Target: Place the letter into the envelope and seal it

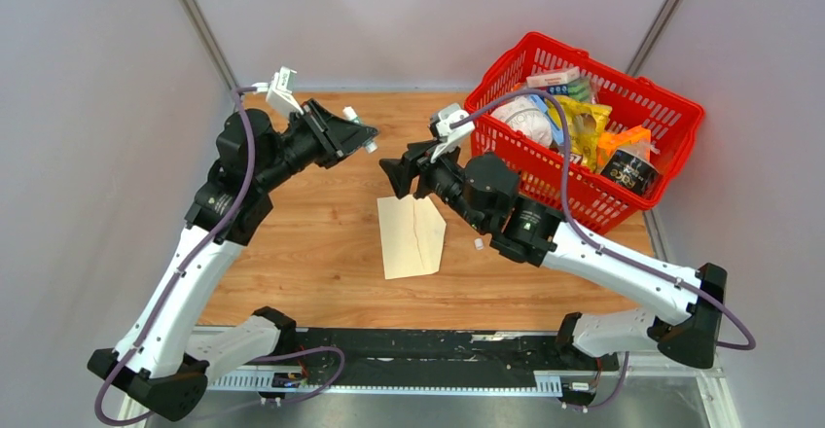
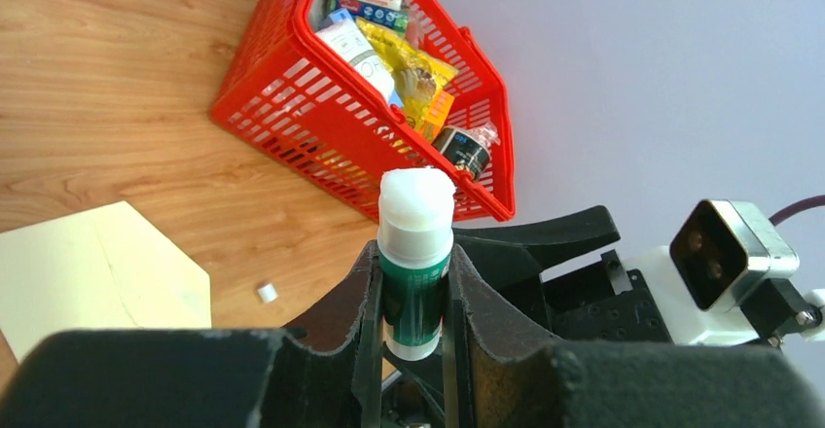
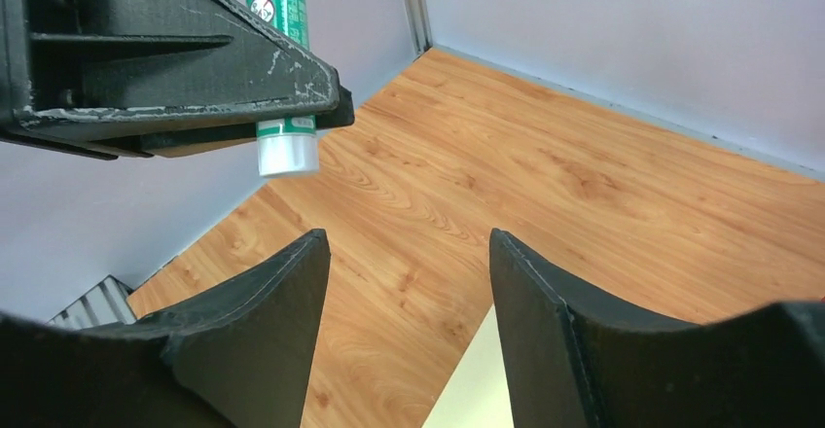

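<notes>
A pale wooden table [image 1: 321, 263] sits between plain grey walls, and the envelope [image 1: 412, 236] lies flat near its middle, cream, with no writing, only a thin reddish line running down its face. A tiny white piece [image 1: 479, 244] lies on the wood just to its right. The right gripper [image 1: 397, 180] hangs in the air over the envelope's far edge and touches nothing, its fingers spread wide and empty; in its own wrist view a corner of the envelope [image 3: 477, 389] shows far below between them. That arm reaches in high from the right, its forearm crossing in front of a red basket [image 1: 603, 204]. Facing it from the left, near but apart, the left gripper [image 1: 362, 134] is clamped across a glue stick [image 2: 416, 253], holding it by its green-labelled body with the white end poking out past the fingers. The label carries a small red-ringed symbol and print too small to read. The left arm stands raised with a bent elbow. The basket holds packets, a box and a dark tin whose lettering cannot be made out.
</notes>
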